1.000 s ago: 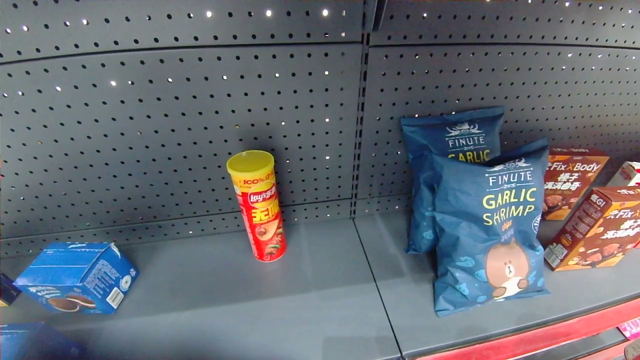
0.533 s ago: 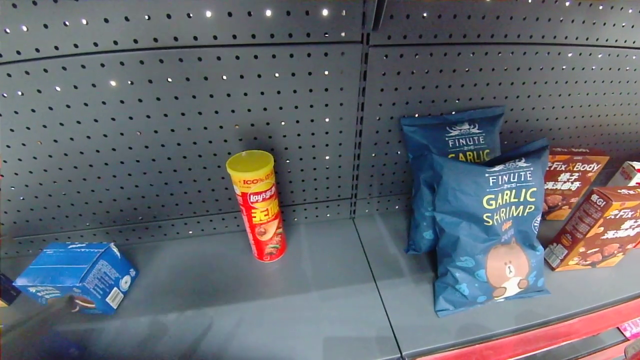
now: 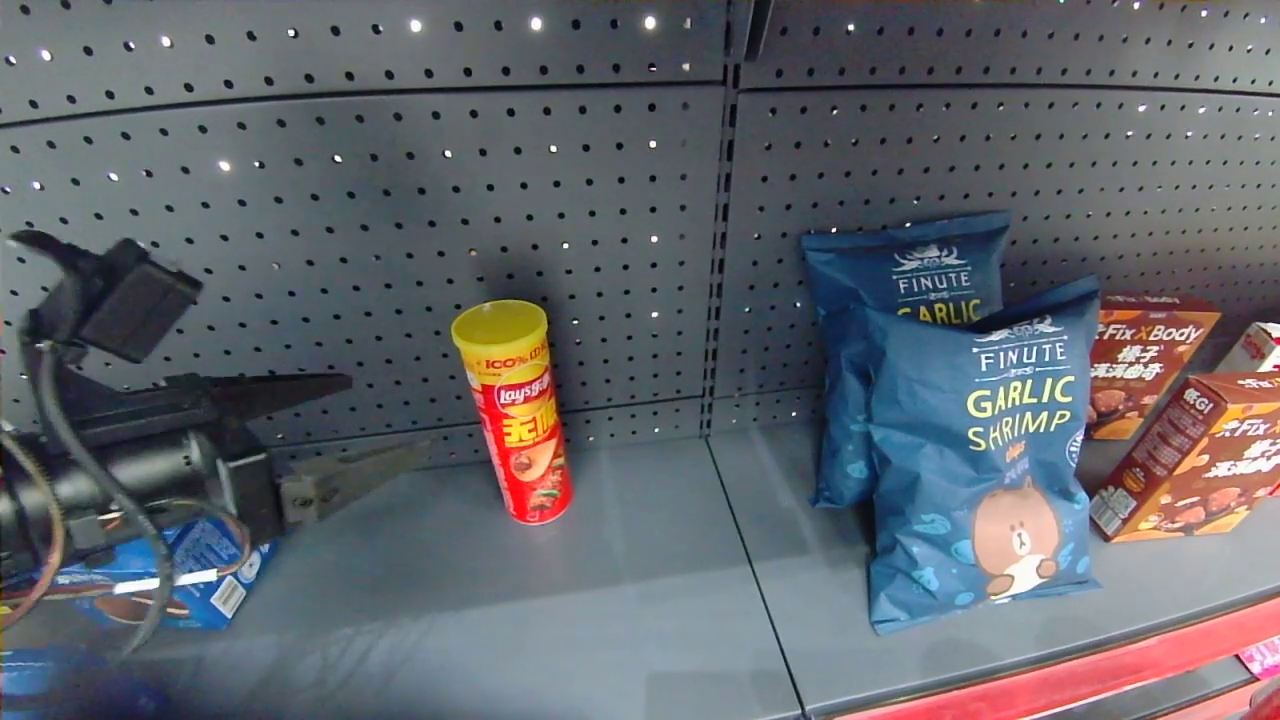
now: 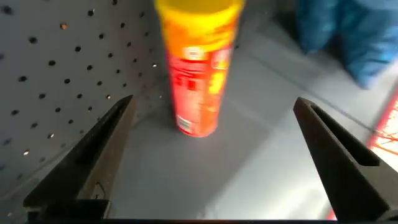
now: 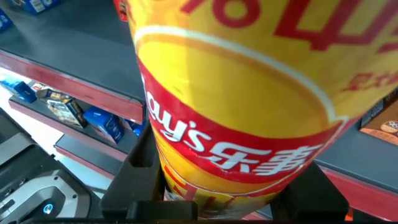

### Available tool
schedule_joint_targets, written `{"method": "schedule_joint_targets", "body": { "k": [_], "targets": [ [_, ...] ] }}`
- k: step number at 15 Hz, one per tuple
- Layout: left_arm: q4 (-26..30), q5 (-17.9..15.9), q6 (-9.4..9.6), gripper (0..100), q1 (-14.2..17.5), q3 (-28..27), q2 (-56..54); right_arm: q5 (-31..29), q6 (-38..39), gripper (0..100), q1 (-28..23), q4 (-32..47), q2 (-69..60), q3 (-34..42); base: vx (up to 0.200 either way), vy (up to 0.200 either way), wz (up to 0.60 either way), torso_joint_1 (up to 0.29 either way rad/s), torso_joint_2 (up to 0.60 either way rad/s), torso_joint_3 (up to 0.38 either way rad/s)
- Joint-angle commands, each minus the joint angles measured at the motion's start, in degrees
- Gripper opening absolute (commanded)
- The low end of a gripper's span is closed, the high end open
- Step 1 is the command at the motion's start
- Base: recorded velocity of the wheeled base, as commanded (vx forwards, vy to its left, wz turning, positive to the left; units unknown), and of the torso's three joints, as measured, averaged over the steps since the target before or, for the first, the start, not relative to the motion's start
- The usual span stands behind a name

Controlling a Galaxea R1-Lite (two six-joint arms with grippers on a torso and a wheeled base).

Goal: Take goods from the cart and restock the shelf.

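Note:
A red chip can with a yellow lid [image 3: 513,412] stands upright on the grey shelf [image 3: 620,600], close to the pegboard back wall. My left gripper [image 3: 385,415] hovers just left of it, open, fingers pointing toward the can. In the left wrist view the same can [image 4: 198,68] stands ahead of the open left gripper [image 4: 212,102], apart from both fingers. My right gripper [image 5: 217,196] is shut on a second yellow and red chip can [image 5: 249,106], held close to the wrist camera.
A blue cookie box [image 3: 205,585] lies on the shelf under my left arm. Two blue snack bags [image 3: 975,450] lean at the right, with brown boxes [image 3: 1195,455] beyond them. A red strip [image 3: 1100,665] edges the shelf front. Lower shelves with goods [image 5: 81,115] sit below.
My left arm has risen into view from the lower left, over the blue cookie box, its open gripper now near the standing can. The goods on the shelf have not moved.

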Motion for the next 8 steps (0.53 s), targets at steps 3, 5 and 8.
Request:
{"method": "schedule_joint_targets", "body": {
  "k": [3, 5, 8],
  "targets": [
    [-5.88, 3.86, -0.16, 100, -1.39, 1.72, 12.44, 0.13, 0.05, 0, -0.59, -0.03, 0.17, 0.13, 0.000, 0.000, 0.00, 0.000, 0.00, 0.000],
    [-5.79, 4.04, -0.33, 100, -1.48, 2.68, 12.44, 0.13, 0.05, 0, -0.59, 0.06, 0.25, 0.13, 0.000, 0.000, 0.00, 0.000, 0.00, 0.000],
    [-5.79, 5.53, 0.02, 100, -1.56, 4.00, 11.91, 0.13, 0.05, 0, -0.59, -0.03, 1.13, 0.13, -0.067, 0.000, 0.00, 0.001, 0.00, 0.001]
  ]
}}
